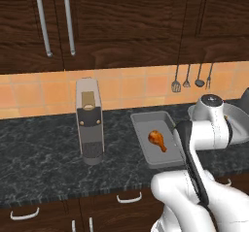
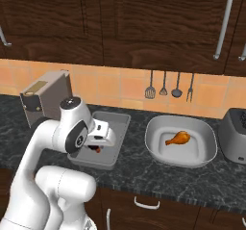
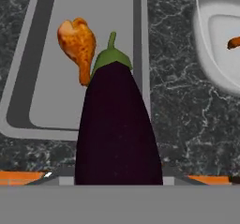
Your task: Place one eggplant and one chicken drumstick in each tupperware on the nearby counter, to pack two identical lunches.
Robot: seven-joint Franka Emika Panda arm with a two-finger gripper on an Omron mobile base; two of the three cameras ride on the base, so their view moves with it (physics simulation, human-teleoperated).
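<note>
My gripper (image 2: 97, 143) is shut on an eggplant (image 3: 117, 124), a glossy dark purple oblong with its green stem cap pointing away from the hand. It hangs over the near part of the grey rectangular tupperware (image 3: 108, 21), (image 1: 151, 124), (image 2: 117, 123). One chicken drumstick (image 3: 77, 45), (image 1: 157, 140) lies inside that tray, just left of the stem cap. To the right stands the white rounded tupperware (image 2: 158, 149), (image 3: 206, 40) with a second drumstick (image 2: 178, 138) in it. The eggplant hides the gap between my fingertips in the hand view.
Both containers stand on the dark speckled counter (image 1: 39, 153). A tall coffee machine (image 1: 90, 124), (image 2: 45, 96) stands left of the grey tray. A silver toaster (image 2: 235, 135) sits at the far right. Utensils (image 2: 168, 87) hang on the tiled wall behind.
</note>
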